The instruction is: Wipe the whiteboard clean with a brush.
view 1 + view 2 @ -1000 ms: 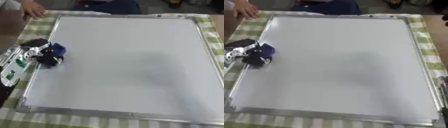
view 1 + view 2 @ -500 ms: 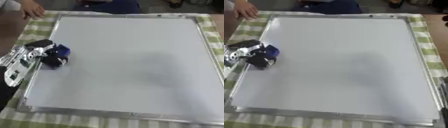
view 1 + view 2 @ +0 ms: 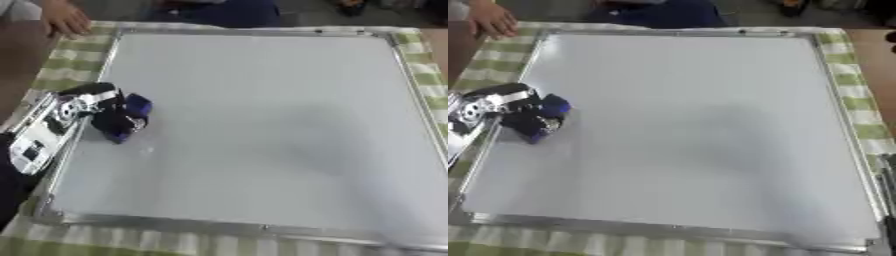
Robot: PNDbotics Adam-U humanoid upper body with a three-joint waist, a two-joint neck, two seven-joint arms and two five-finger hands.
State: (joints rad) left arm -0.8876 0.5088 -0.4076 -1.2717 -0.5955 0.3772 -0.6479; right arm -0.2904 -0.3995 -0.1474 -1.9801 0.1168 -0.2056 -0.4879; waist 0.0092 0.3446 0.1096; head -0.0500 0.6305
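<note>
A large whiteboard (image 3: 262, 125) with a silver frame fills most of the view; its surface looks blank. My left hand (image 3: 98, 111) comes in from the left edge and is curled round a dark blue brush (image 3: 129, 115), which rests on the board near its left side. Part of my right arm and hand shows at the right edge of the right eye view.
The board lies on a green and white checked cloth (image 3: 79, 60). A person's bare hand (image 3: 66, 20) rests at the board's far left corner. A dark seated figure (image 3: 227, 11) is at the far edge. Brown tabletop (image 3: 877, 75) shows on the right.
My left hand with the brush has slid a little to the right across the board and slightly toward me. The whole picture has also shifted a bit.
</note>
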